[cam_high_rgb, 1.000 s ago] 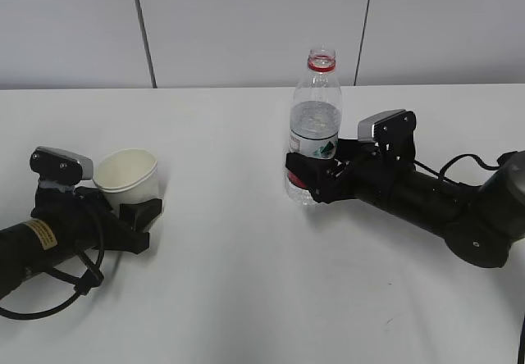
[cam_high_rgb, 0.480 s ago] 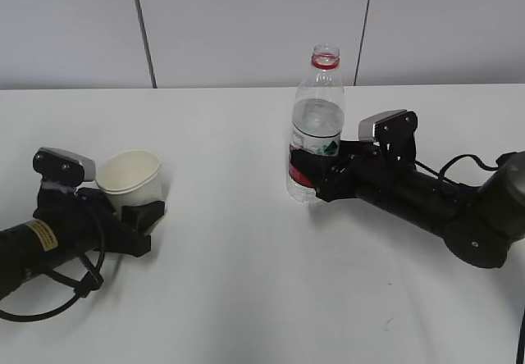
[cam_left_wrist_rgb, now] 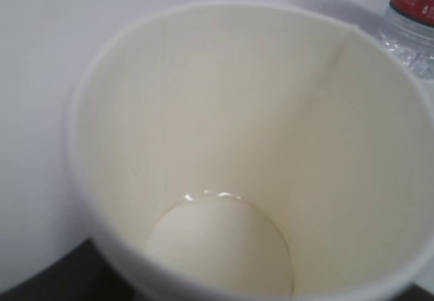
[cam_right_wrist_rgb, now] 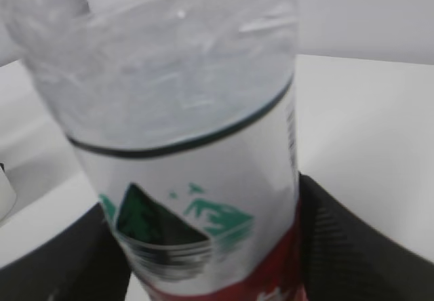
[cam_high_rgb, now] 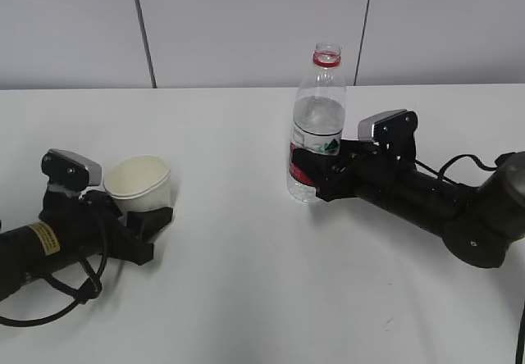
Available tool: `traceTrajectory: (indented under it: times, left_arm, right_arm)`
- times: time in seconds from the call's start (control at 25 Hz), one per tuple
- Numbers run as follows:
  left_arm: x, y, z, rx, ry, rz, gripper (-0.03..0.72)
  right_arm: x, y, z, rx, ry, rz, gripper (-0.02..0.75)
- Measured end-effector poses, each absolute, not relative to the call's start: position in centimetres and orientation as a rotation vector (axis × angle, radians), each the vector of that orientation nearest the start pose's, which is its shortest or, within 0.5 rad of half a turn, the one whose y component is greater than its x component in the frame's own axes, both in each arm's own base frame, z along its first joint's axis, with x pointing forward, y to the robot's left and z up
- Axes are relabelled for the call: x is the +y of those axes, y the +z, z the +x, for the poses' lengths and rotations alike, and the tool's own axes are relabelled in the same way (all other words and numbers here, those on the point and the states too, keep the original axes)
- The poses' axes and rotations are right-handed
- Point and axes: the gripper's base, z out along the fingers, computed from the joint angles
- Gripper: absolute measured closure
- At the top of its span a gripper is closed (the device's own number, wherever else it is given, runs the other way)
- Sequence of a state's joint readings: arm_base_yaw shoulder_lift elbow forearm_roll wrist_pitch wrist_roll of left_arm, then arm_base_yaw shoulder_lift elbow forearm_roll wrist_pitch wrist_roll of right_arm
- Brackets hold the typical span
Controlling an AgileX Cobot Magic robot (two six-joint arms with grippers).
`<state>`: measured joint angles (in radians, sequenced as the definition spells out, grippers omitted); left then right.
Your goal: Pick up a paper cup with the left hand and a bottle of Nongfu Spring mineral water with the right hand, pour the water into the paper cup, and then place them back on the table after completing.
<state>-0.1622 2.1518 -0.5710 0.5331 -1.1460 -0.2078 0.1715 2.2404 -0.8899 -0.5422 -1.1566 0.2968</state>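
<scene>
L end effector grips cup; R grips bottle.

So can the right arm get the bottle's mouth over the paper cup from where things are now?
Probably yes. The right hand already grips the bottle, uncapped and upright, and only bare table lies between it and the paper cup in the left hand.

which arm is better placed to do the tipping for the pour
The right. Its gripper is clamped on the uncapped water bottle, which stands upright. The left gripper holds the paper cup, mouth up, well apart from the bottle.
</scene>
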Motion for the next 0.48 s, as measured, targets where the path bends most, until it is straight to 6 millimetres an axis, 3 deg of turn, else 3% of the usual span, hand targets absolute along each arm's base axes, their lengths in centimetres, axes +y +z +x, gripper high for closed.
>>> traceTrajectory:
  times: [0.48]
  left_arm:
    - [-10.3,5.9,29.0,1.887,-0.596,0.563,0.289]
  right_arm:
    - [10.8,7.7,36.9,1.698,0.576,-0.485,0.321]
